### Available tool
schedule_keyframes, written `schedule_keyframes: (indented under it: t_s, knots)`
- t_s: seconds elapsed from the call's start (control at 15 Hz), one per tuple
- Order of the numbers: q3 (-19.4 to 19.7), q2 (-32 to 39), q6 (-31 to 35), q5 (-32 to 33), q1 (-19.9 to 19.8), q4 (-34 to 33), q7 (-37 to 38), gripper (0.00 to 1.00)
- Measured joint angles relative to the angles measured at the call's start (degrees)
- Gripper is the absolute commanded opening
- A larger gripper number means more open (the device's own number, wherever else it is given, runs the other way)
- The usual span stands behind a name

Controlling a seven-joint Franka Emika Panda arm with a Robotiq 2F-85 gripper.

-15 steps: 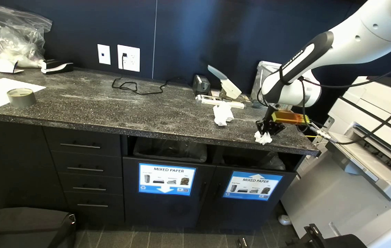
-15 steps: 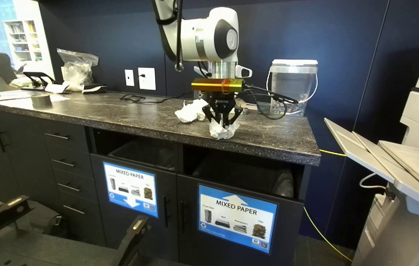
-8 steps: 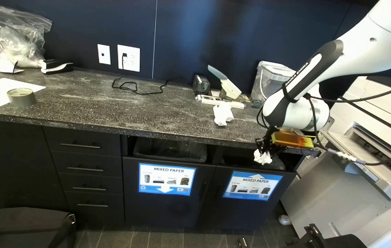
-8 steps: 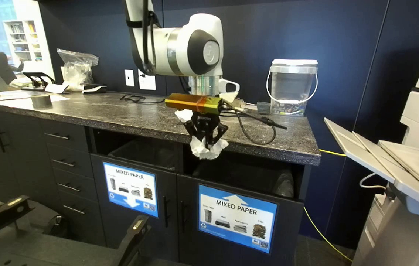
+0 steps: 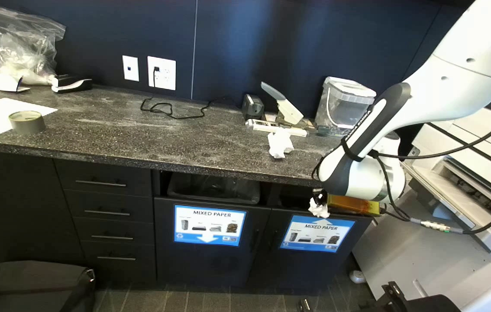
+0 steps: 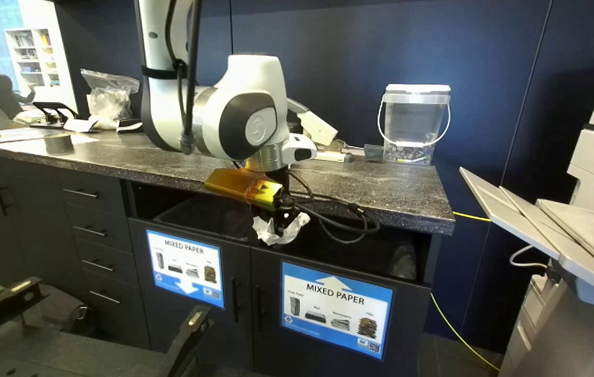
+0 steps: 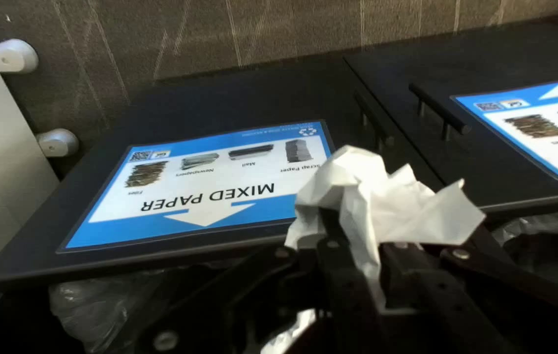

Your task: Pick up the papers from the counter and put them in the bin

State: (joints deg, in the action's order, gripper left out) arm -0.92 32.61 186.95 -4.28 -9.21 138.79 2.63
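Note:
A crumpled white paper (image 5: 320,209) is held in my gripper (image 6: 279,222), just in front of the counter's front edge and below its top. It also shows in an exterior view (image 6: 271,233) and in the wrist view (image 7: 407,211). My gripper (image 7: 365,253) is shut on it, tilted, with paper sticking out past the fingers. It is near the front of the opening of the bin (image 6: 405,262) with the up-arrow label. A second crumpled paper (image 5: 280,144) lies on the counter (image 5: 211,147); the arm hides it in an exterior view. Another bin (image 5: 245,197) stands beside the first, under the counter.
The counter edge (image 6: 412,222) overhangs the bin openings. Cabinet doors with MIXED PAPER labels (image 5: 317,234) front the bins. A clear bucket (image 6: 415,125) and a paper-cutter-like tool (image 5: 289,110) stand at the back. A printer (image 5: 453,208) stands beside the counter. Tape (image 5: 27,122) lies farther along.
My gripper has carried the paper off the counter, out past the front edge and down to the bin openings, tilting as it moved. The second paper has stayed in place.

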Motion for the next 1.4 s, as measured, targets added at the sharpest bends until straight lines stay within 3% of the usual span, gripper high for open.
schedule_keyframes:
  t_s: [0.4,1.0,1.4]
  knots:
    - [-1.37,8.30,14.64,0.00,0.02,-1.86,3.02,0.12]
    - [-0.62,22.51,30.75,-2.97,1.86,-11.75,5.58,0.13]
    - [-0.64,30.63,36.45,-5.56,3.21,-21.65,7.38,0.13]
